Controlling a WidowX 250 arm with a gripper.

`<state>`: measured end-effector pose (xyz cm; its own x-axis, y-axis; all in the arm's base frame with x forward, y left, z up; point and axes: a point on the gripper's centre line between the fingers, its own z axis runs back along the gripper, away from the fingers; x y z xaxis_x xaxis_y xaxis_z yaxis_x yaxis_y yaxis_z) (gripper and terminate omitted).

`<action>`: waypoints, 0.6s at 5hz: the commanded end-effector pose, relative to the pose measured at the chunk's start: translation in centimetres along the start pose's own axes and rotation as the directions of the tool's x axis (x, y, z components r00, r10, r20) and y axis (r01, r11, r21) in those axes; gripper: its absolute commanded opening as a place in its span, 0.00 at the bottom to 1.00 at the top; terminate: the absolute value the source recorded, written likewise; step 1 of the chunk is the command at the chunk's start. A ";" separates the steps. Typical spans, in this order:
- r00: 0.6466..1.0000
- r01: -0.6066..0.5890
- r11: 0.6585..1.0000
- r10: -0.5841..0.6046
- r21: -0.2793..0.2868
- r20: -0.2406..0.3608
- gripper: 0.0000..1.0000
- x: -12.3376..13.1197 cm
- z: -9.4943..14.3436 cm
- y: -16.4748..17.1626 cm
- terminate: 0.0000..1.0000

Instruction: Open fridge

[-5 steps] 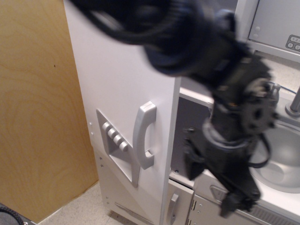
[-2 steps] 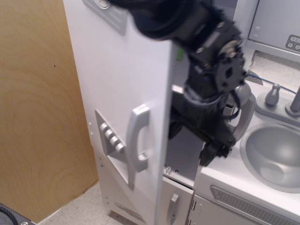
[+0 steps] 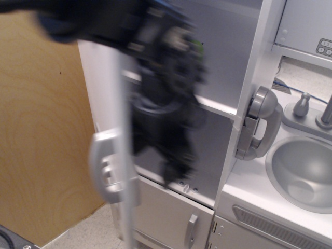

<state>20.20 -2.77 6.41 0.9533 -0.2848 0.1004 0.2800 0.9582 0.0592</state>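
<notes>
Change since earlier frames: fridge door [image 3: 120, 155] has swung from a narrow gap to nearly edge-on to the camera; arm has travelled from the sink side leftward, now sits in front of the opened compartment.

Fridge location: the fridge [image 3: 228, 78] fills centre frame, wooden panel [image 3: 41, 135] to its left, sink counter [image 3: 303, 171] to its right. Interior back wall and one white shelf [image 3: 218, 108] exposed.

Door axis: long axis vertical; hinge side at camera left. Handle [image 3: 104, 168] faces left, seen nearly in profile, blurred.

Key relation: gripper [image 3: 174, 168] lies just right of the door's free edge, on the inner side, between door and compartment. Door is to camera left of the tool. Further opening would mean pushing leftward and outward, away from the cabinet (judgement).

Tool state: heavy motion blur; cannot tell how far the jaws are parted, nor whether anything is held. Contact with the door's inner face not resolvable.

Untouched: small lower door [image 3: 174, 218]; grey wall phone [image 3: 258, 124].

Progress (judgement): door largely open; task near done.
</notes>
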 end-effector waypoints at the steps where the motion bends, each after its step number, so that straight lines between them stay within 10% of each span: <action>1: 0.991 -0.137 0.988 0.137 0.070 0.001 1.00 -5.3 2.0 7.7 0.00; 3: 0.976 -0.214 0.968 0.217 0.129 -0.009 1.00 -5.6 1.2 13.3 0.00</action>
<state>18.49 10.83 5.68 0.9951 -0.0735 0.0668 0.0636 0.9882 0.1396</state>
